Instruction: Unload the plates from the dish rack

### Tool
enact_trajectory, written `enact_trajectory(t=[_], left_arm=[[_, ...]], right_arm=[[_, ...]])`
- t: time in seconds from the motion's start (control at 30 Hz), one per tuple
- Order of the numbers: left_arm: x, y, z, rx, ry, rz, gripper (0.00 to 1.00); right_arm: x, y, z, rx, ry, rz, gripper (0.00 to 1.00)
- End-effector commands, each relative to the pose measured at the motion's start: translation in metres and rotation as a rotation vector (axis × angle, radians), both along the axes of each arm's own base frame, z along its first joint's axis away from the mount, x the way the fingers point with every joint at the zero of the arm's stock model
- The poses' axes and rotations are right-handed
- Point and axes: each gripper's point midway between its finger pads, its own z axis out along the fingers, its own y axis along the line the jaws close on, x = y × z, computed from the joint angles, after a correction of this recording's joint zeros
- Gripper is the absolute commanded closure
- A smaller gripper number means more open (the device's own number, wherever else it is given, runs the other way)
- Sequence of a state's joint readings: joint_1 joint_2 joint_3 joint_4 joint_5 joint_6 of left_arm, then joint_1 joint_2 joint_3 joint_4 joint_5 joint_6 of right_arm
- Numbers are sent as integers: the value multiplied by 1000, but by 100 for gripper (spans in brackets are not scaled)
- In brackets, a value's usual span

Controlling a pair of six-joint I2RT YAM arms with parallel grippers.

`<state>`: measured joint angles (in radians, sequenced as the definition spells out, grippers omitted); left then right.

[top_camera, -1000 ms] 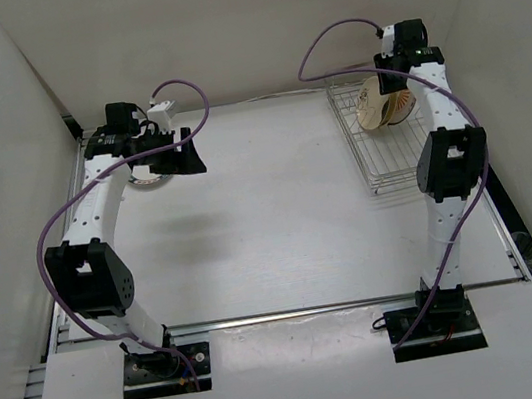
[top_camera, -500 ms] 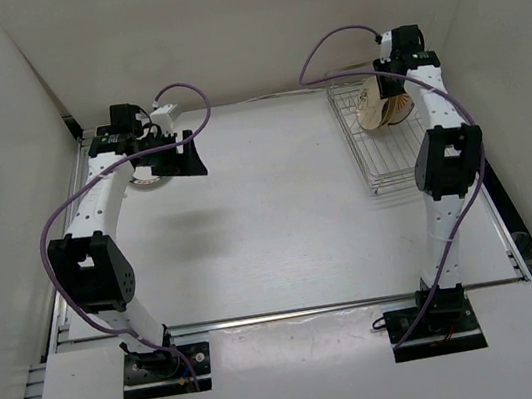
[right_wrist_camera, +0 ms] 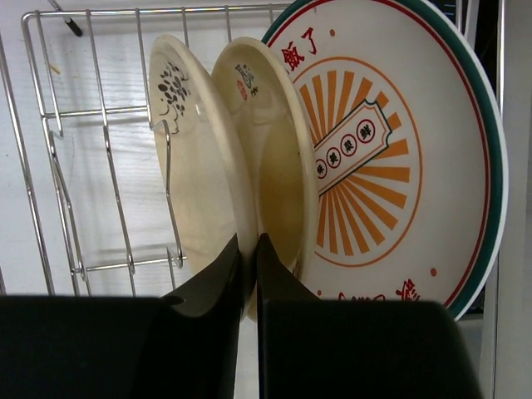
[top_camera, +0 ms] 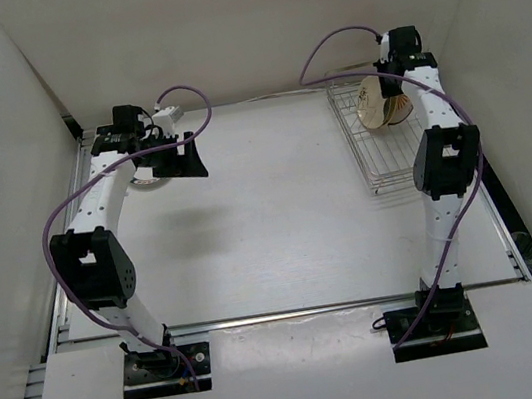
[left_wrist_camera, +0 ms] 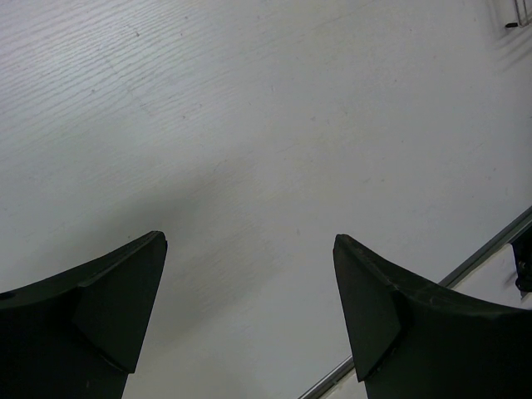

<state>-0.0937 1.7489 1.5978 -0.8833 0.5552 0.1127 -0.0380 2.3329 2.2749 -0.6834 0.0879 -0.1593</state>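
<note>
The silver wire dish rack [top_camera: 381,156] stands at the back right; its prongs show in the right wrist view [right_wrist_camera: 50,125]. Three plates stand on edge in it: a cream one with a dark pattern [right_wrist_camera: 187,166], a tan one [right_wrist_camera: 278,158], and a white one with an orange sunburst [right_wrist_camera: 391,141]. My right gripper [right_wrist_camera: 248,237] is shut on the cream plate's rim. My left gripper [left_wrist_camera: 249,249] is open and empty above bare table, at the back left in the top view [top_camera: 189,159]. A white plate [top_camera: 147,181] lies flat under the left arm, mostly hidden.
White walls enclose the table on the left, back and right. The rack sits close to the right wall. A metal rail [left_wrist_camera: 490,245] runs along the table's near edge. Purple cables [top_camera: 323,49] loop above both wrists.
My right wrist has come down slightly, and the plates in the rack have not visibly moved. The left arm's elbow has moved back slightly; its gripper stays open.
</note>
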Motion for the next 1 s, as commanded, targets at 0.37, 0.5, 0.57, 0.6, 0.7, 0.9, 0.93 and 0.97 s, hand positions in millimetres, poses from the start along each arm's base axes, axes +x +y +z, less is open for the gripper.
enact_trajectory(t=[0.37, 0.5, 0.57, 0.6, 0.7, 0.9, 0.93, 0.97], left_arm=[[-13, 2, 28, -4, -74, 4, 8], [-27, 2, 39, -17, -91, 19, 3], [-32, 1, 43, -33, -87, 26, 0], [-35, 1, 46, -40, -89, 34, 0], [-46, -9, 57, -98, -87, -1, 0], [-86, -37, 81, -282, -57, -194, 0], [-90, -40, 84, -305, -51, -217, 0], [-95, -43, 86, -330, -38, -233, 0]], right_arm=[[-23, 3, 167, -128, -384, -175, 100], [-39, 7, 190, -127, -418, -161, 100], [-52, 12, 196, -110, -418, -136, 100], [-56, 18, 195, -90, -407, -104, 100], [-81, 73, 186, 90, -325, 139, 100], [-181, 188, 150, 605, -6, 637, 100], [-197, 204, 149, 679, 42, 701, 100], [-223, 225, 145, 793, 125, 784, 100]])
